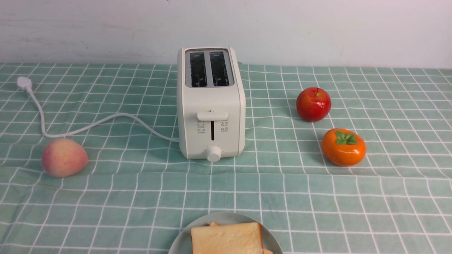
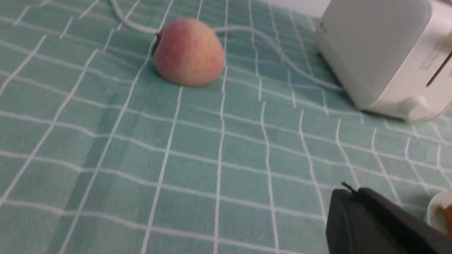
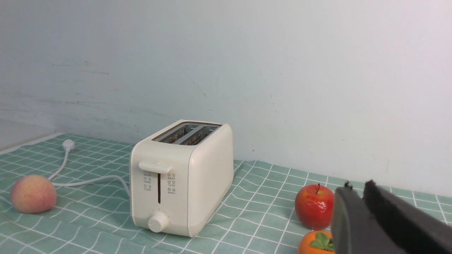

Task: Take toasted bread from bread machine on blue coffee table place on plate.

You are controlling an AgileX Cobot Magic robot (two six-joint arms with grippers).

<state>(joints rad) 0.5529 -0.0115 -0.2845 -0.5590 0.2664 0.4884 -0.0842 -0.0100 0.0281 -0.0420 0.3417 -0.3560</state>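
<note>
The cream-white bread machine (image 1: pixel 212 106) stands at the middle of the teal checked table (image 1: pixel 317 197). Both its slots look dark with no bread in them. Two toast slices (image 1: pixel 226 238) lie stacked on the pale plate (image 1: pixel 182 243) at the near edge. Neither gripper shows in the front view. In the left wrist view my left gripper (image 2: pixel 353 192) is shut and empty, low over the cloth, with the plate rim (image 2: pixel 436 211) beside it and the bread machine (image 2: pixel 381 56) beyond. In the right wrist view my right gripper (image 3: pixel 356 187) is shut and empty, facing the bread machine (image 3: pixel 183 180).
A peach (image 1: pixel 64 157) lies left of the bread machine, by its white cord and plug (image 1: pixel 24 83). A red apple (image 1: pixel 313 104) and an orange persimmon (image 1: pixel 343 146) sit to its right. A white wall closes the back.
</note>
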